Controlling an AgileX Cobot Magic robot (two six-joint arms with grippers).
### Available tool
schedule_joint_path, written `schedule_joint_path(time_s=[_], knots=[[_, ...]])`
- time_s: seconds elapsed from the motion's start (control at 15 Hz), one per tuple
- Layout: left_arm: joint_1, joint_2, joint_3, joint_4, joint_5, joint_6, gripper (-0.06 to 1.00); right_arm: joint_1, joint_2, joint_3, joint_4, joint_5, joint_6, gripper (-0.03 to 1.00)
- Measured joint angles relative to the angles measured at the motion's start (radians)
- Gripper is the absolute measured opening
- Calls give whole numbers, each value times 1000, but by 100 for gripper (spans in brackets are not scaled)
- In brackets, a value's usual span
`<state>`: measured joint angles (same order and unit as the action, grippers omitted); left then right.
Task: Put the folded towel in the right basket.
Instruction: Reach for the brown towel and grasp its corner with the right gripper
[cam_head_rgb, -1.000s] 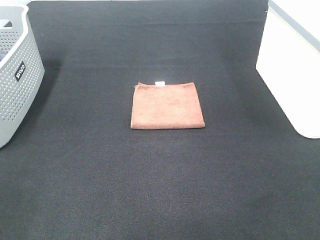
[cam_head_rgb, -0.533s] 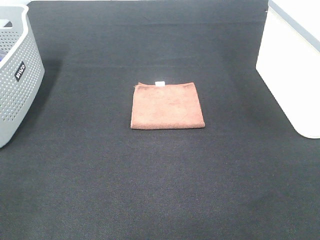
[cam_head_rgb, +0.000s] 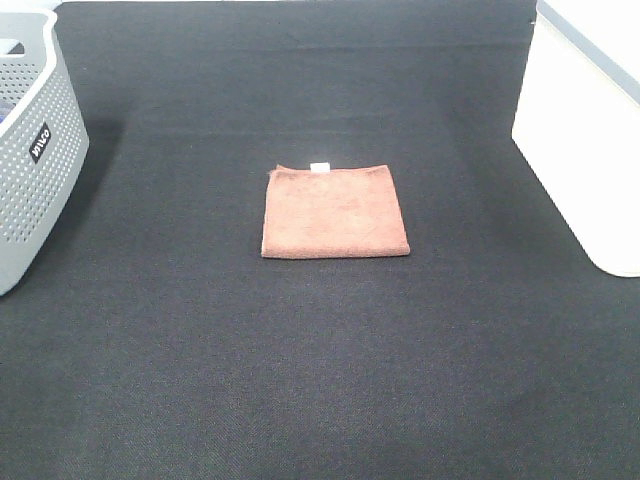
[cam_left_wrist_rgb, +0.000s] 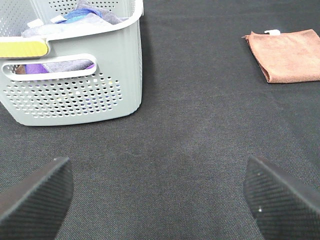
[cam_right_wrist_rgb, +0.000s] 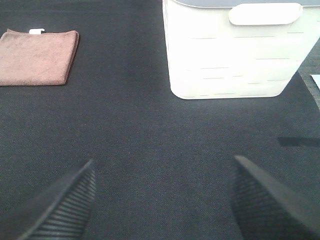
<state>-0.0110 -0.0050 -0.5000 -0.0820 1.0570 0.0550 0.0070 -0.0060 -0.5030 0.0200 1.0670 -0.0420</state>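
Grey basket (cam_head_rgb: 35, 150): towel's 9 o'clock, well apart.
Left gripper (cam_left_wrist_rgb: 160, 195): jaws wide apart, empty.
Folded towel (cam_head_rgb: 335, 212): flat on black mat (cam_head_rgb: 320, 360), between baskets.
Right gripper (cam_right_wrist_rgb: 162, 200): jaws wide apart, empty.
White basket (cam_head_rgb: 590, 130): towel's 2 o'clock, well apart.

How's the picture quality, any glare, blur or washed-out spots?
Exterior high: even light, towel sharp, white basket washed out, soft shadow beside the grey basket. Left wrist: near jaws slightly soft. Right wrist: white basket bright, its slots faint, jaws blurred.
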Motion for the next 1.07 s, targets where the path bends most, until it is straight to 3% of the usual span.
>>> schedule_joint_path(time_s=[0.73, 1.0, 1.07], knots=[[0, 0, 0, 0, 0, 0, 88, 0, 4, 0, 0, -4, 0, 70], [0, 0, 0, 0, 0, 0, 88, 0, 118, -24, 0, -87, 0, 70], [0, 0, 0, 0, 0, 0, 88, 0, 216, -46, 6, -147, 0, 70]])
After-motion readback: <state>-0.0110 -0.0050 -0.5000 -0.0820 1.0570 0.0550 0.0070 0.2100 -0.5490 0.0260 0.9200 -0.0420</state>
